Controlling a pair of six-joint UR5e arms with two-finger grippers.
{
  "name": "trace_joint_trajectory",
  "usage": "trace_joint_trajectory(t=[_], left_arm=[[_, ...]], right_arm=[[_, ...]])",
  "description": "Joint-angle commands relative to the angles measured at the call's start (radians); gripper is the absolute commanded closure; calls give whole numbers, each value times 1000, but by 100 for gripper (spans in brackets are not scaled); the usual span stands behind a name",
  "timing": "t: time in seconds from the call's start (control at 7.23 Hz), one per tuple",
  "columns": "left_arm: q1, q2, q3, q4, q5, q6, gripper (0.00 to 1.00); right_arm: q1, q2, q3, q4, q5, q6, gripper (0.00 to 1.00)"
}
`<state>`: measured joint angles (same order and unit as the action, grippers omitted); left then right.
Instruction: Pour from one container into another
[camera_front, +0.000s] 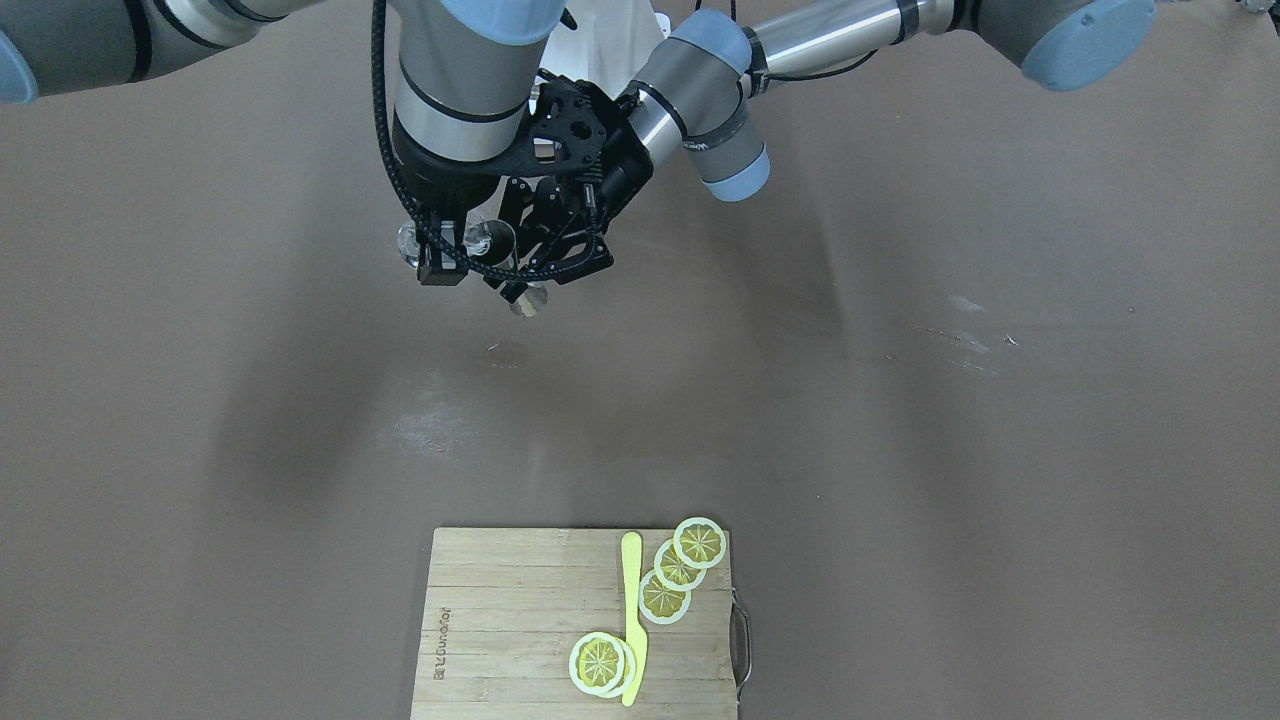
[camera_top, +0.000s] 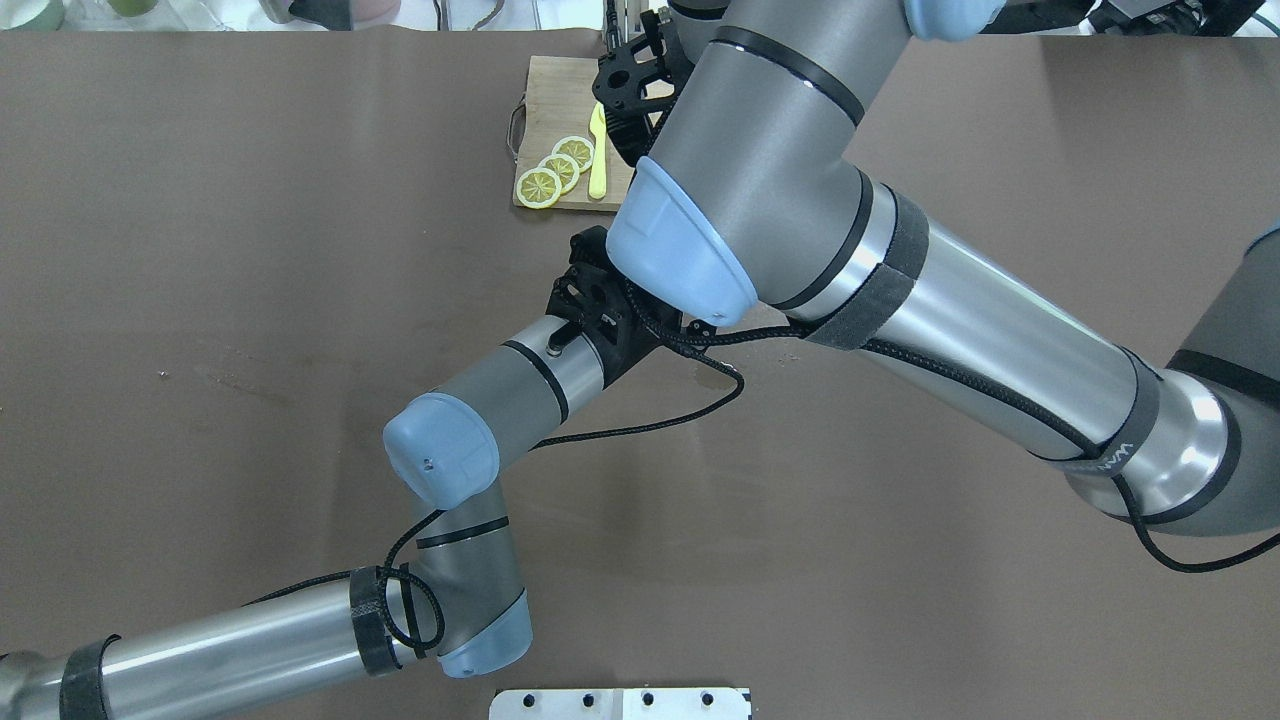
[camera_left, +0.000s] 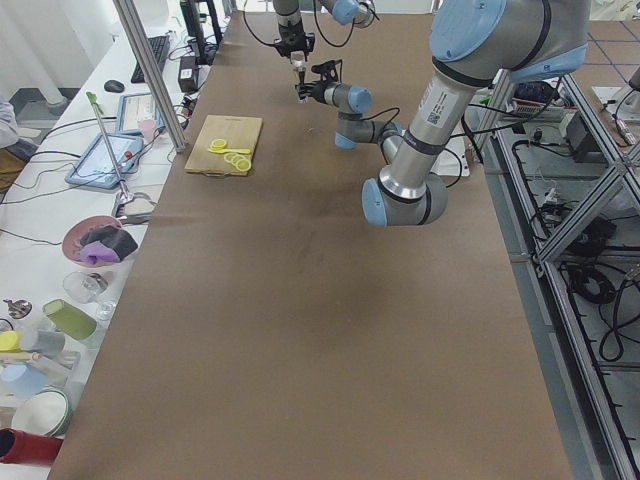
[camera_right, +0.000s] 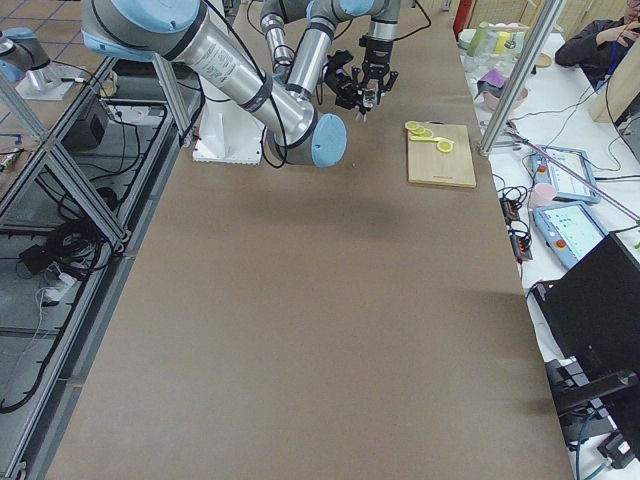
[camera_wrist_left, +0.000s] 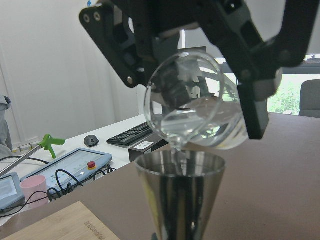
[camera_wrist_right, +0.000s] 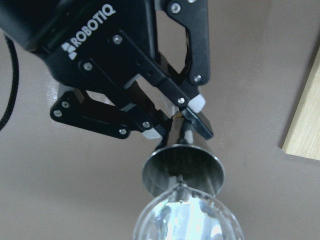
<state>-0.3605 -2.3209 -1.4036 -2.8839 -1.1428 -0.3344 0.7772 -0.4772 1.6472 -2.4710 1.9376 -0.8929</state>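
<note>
Left wrist-mounted: round clear glass (camera_wrist_left: 195, 102) tips over conical, probably steel cup (camera_wrist_left: 180, 195).

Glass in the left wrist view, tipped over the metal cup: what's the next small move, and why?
Probably tip the glass slightly further with the right tool, keeping its lip over the metal cup. Clear liquid is pooled in the glass, its lip sits above the cup's mouth, and the left tool holds the cup upright.
</note>
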Motion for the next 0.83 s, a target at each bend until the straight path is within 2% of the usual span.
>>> trace_joint_trajectory(t=[0.0, 0.42, 0.69], left_arm=[[0, 0, 0, 0, 0, 0, 100], [0, 2, 0, 0, 0, 0, 100], [-2, 6, -8, -2, 2, 2, 100]], right_arm=[[2, -8, 9, 6, 10, -9, 100], [20, -41, 64, 96, 53, -12, 100], [49, -113, 132, 183, 87, -9, 100]])
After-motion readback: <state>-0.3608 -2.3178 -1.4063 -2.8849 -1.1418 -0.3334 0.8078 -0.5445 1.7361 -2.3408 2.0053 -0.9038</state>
